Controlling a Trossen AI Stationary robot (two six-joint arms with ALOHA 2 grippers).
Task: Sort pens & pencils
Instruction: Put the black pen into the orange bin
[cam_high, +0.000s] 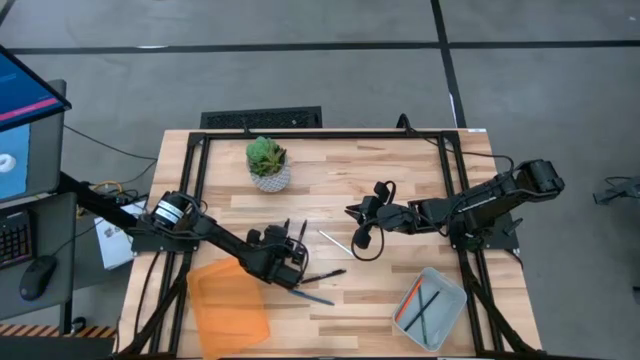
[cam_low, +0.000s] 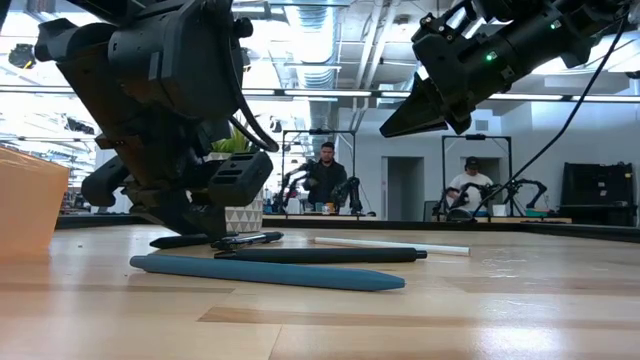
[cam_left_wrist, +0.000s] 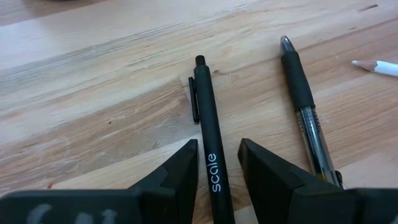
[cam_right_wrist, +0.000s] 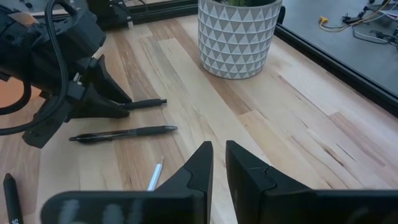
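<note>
Overhead, table-level and two close wrist cameras share the black pen (cam_left_wrist: 210, 137).

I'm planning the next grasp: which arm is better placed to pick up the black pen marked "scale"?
Left. The left gripper is low over the table, its fingers open on either side of the slim black "scale" pen. The right gripper hangs above the table, apart from the pens.

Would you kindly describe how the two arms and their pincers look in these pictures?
Both arms are dark, jointed and trailed by looping black cables. The left arm has a silver-ringed joint near its base. The left pincer and right pincer each end in two matte black wedge-shaped fingers. A small green light glows on the right arm.
</note>
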